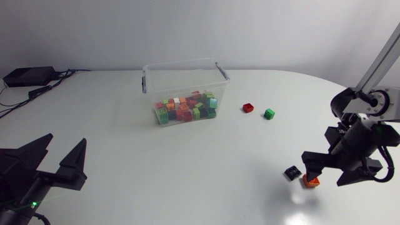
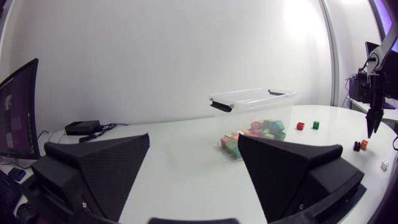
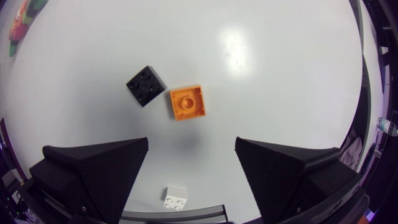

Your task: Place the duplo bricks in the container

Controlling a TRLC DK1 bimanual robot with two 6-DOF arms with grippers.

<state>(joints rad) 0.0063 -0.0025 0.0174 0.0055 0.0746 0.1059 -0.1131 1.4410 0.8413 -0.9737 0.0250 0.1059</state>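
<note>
Black wedge fingers of the left gripper [image 1: 64, 147] stand wide apart and hold nothing, high over the near left corner of the white desk [image 1: 187, 169], well away from every brick. The left wrist view looks between them across the desk to the container [image 2: 252, 98].

On the opposite side, the right gripper [image 1: 326, 172] points down at the desk's near right part, its fingers also spread and clamped on nothing. An orange brick [image 1: 310, 182] lies upside down on the desk beneath it. In the right wrist view that brick [image 3: 187, 102] sits just ahead of the gap between the fingers. A black brick [image 3: 146, 86] lies just beside it, corner towards corner, and whether the two touch cannot be told. A small white brick [image 3: 175, 198] lies under the gripper, between the roots of its fingers.

Farther back stands the clear plastic container [image 1: 185, 65], open-topped, with a jumble of red, green, orange and white bricks [image 1: 185, 107] on its floor. A red brick [image 1: 248, 107] and a green brick [image 1: 269, 113] rest on the desk near each other, just to the right of the container and outside it. A black box [image 1: 28, 76] with cables sits at the desk's far left edge.
</note>
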